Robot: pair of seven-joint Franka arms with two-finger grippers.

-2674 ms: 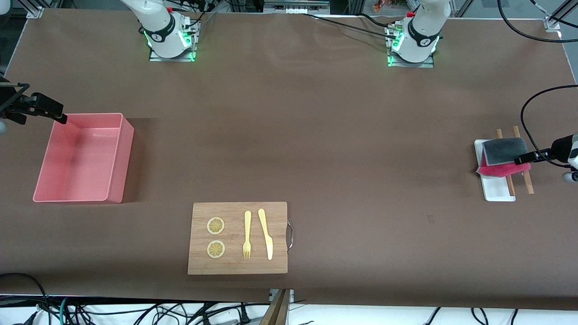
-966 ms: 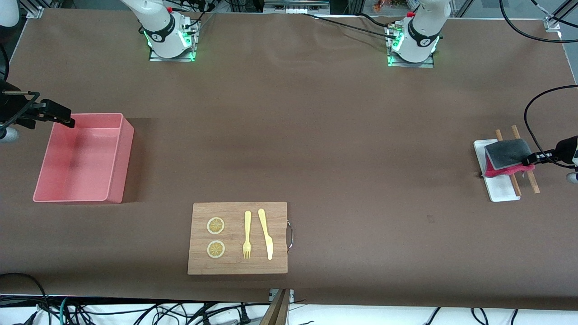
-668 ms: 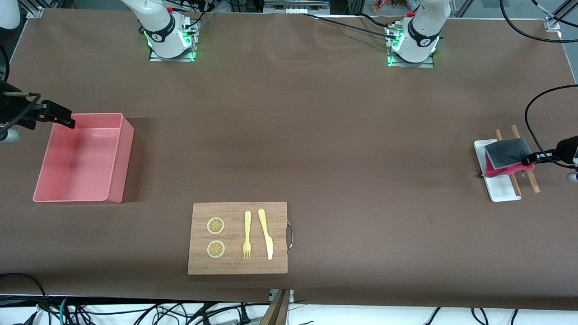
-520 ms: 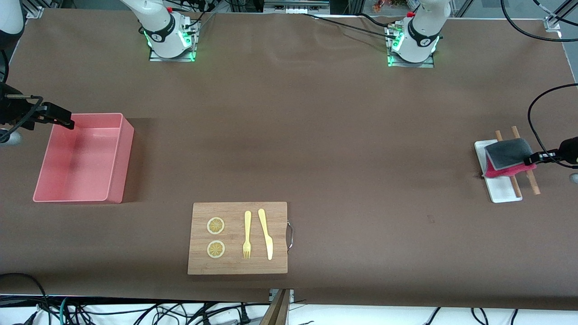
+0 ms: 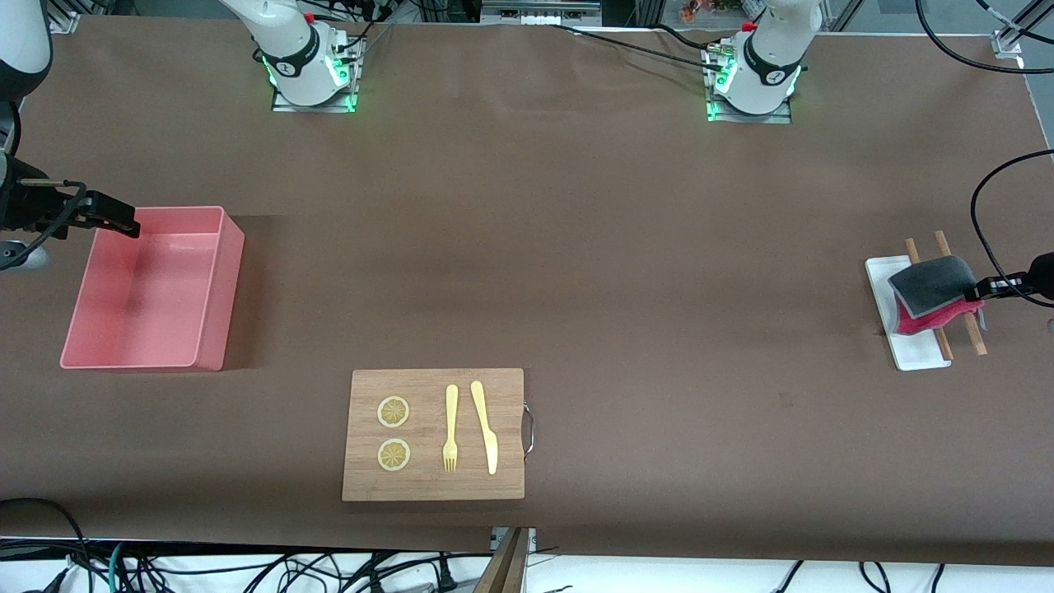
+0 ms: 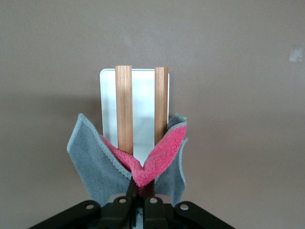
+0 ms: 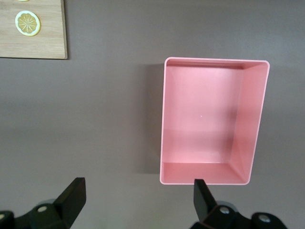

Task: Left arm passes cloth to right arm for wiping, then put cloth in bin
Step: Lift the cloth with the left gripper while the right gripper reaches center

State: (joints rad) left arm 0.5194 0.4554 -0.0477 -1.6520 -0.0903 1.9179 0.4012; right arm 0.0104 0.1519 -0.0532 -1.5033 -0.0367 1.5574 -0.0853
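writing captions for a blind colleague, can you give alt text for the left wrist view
The left gripper is shut on a pinched fold of the cloth, grey outside and pink inside, lifting it into a peak. Past it, two wooden sticks lie side by side across a small white tray on the brown table.
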